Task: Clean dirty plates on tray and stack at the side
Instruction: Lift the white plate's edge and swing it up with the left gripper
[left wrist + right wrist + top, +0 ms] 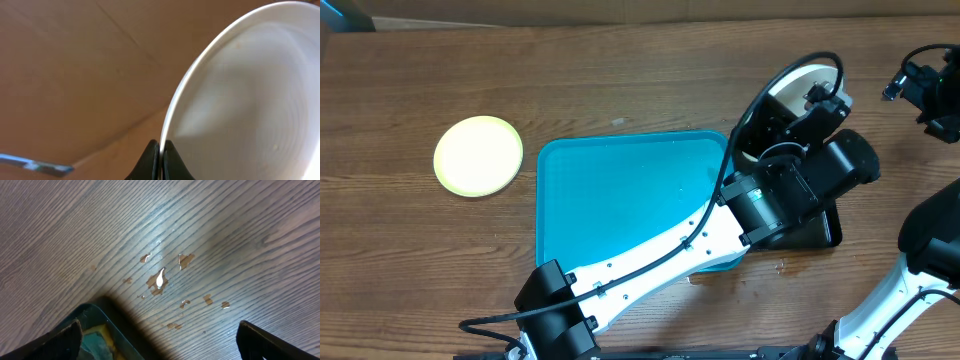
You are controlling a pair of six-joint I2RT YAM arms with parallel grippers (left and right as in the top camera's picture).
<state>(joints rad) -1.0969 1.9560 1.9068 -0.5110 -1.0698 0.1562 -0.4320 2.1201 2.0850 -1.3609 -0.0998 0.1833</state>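
Plainly the step in hand is dealing with the white plate (250, 100). The left tool (161, 150) has it pinched by the rim, jaws closed to a sliver on the thin edge. The plate stands on edge in the air at the upper right of the overhead view, above the far end of the black tray (825, 232). So narrow a grip lets a plate swing, so I would move slowly, keep the wrist steady and bring the plate near flat before it touches anything. A faint speck or two shows on its face, so it probably wants a wipe before it goes to the pile. The right tool (160, 327) is spread wide with nothing in it, over desk (100, 230) where drops (159, 280) of water lie. The yellow plate (478, 155) lies flat on the desk at the left of the frame, just off the tray (541, 200), and I take it for the start of the stack; a third plate I cannot find. As to containers, the tray looks bare apart from the left arm (650, 255) crossing its lower right corner. The black tray is mostly hidden under that arm, so its contents cannot be told. At the lower left of the right wrist view a dark-rimmed corner (107, 307) holds something teal and yellowish, too cropped to name.
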